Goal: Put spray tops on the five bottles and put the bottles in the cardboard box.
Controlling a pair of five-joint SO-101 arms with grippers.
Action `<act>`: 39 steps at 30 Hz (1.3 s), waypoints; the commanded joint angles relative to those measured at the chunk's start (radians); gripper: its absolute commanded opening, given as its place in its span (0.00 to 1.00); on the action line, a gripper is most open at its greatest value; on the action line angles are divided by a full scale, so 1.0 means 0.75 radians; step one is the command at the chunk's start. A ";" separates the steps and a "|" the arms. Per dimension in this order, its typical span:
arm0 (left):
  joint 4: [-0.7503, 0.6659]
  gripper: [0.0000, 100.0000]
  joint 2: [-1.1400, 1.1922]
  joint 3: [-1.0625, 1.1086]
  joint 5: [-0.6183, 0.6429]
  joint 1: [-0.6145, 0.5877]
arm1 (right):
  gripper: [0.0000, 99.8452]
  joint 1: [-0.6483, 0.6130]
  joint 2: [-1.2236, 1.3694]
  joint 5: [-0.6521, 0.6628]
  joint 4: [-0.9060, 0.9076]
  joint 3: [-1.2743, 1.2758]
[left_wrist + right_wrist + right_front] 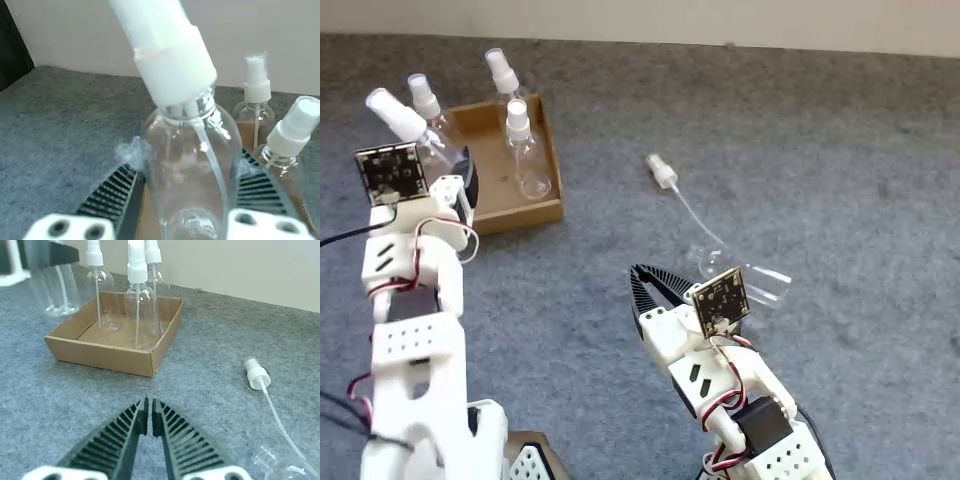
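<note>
My left gripper (448, 165) is shut on a clear bottle (185, 165) with a white spray top (170, 55), held tilted just above the near left corner of the cardboard box (520, 214). Three capped bottles stand in the box (100, 356): two at the back (425, 100) (505, 75) and one nearer the front (527, 152). A loose spray top (662, 172) with its long tube lies on the carpet right of the box. An uncapped bottle (752, 280) lies on its side just right of my right gripper (149, 410), which is shut and holds nothing.
Grey carpet covers the whole table. A pale wall runs along the far edge. Open carpet lies between the box and the loose spray top (257, 374), and to the far right. The uncapped bottle's neck (272, 462) lies close beside my right gripper.
</note>
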 commanded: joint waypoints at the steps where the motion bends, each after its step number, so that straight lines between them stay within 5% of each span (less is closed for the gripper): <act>1: -0.254 0.15 0.185 -0.009 -0.147 -0.015 | 0.01 0.028 -0.015 0.004 -0.030 0.157; 18: -0.933 0.15 0.803 -0.040 -0.211 -0.015 | 0.01 0.028 -0.015 0.008 -0.030 0.157; 39: -0.953 0.15 1.208 -0.349 -0.031 -0.118 | 0.01 0.026 -0.015 0.008 0.009 0.157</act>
